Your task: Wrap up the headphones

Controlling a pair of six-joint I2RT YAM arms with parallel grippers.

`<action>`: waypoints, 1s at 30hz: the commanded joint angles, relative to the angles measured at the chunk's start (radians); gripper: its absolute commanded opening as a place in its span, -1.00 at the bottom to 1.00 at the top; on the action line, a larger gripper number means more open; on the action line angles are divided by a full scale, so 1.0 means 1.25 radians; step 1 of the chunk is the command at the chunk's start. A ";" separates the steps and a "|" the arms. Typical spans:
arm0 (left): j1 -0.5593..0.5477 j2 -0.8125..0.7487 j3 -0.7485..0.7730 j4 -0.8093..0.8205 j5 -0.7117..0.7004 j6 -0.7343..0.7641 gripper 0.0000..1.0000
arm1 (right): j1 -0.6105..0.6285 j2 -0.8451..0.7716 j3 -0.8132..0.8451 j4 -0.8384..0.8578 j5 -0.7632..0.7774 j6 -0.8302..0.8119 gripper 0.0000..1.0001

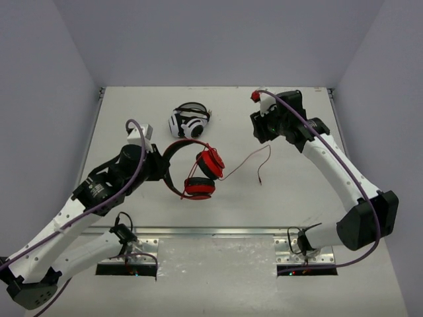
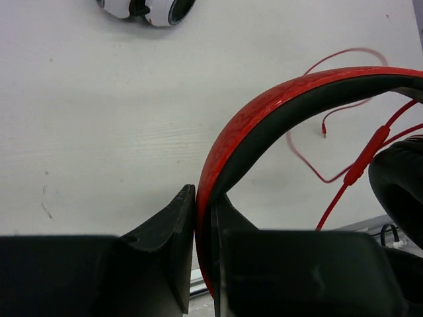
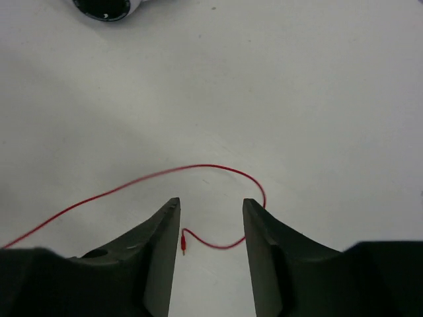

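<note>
The red headphones (image 1: 198, 178) hang above the middle of the table, ear cups to the right, and the black-lined headband (image 1: 170, 158) arcs to the left. My left gripper (image 1: 160, 168) is shut on the headband (image 2: 277, 99), with the band pinched between its jaws (image 2: 203, 197). The thin red cable (image 1: 248, 160) trails right from the ear cups and loops back down to its plug end (image 1: 260, 183). My right gripper (image 1: 259, 132) is open and empty above the cable (image 3: 198, 166). The plug tip (image 3: 182, 246) shows between its fingers, on the table below.
White-and-black striped headphones (image 1: 190, 122) lie at the back, just beyond the red headband. They also show at the top edge of the left wrist view (image 2: 149, 8) and of the right wrist view (image 3: 106, 6). A metal rail (image 1: 218, 231) runs along the near table edge.
</note>
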 commanded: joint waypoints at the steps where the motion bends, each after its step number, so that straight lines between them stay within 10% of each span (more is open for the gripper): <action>1: -0.006 0.005 0.098 -0.036 0.018 -0.033 -0.99 | 0.009 -0.027 -0.040 0.046 -0.135 0.042 0.20; 3: -0.006 0.015 0.120 -0.055 0.008 -0.029 -0.99 | 0.007 -0.035 -0.047 0.031 -0.134 0.042 0.31; 4: -0.007 0.019 0.136 -0.062 0.004 -0.028 -0.99 | 0.004 -0.048 -0.055 0.025 -0.126 0.032 0.86; 10: -0.007 0.034 0.180 -0.085 0.013 -0.026 -0.99 | -0.047 -0.116 -0.158 0.094 -0.420 0.063 0.87; 15: -0.006 0.036 0.228 -0.099 -0.002 -0.020 -0.99 | -0.044 -0.234 -0.392 0.497 -0.677 0.294 0.90; 30: -0.006 0.057 0.225 -0.056 0.059 -0.018 -0.99 | 0.114 -0.121 -0.358 0.563 -0.620 0.185 0.93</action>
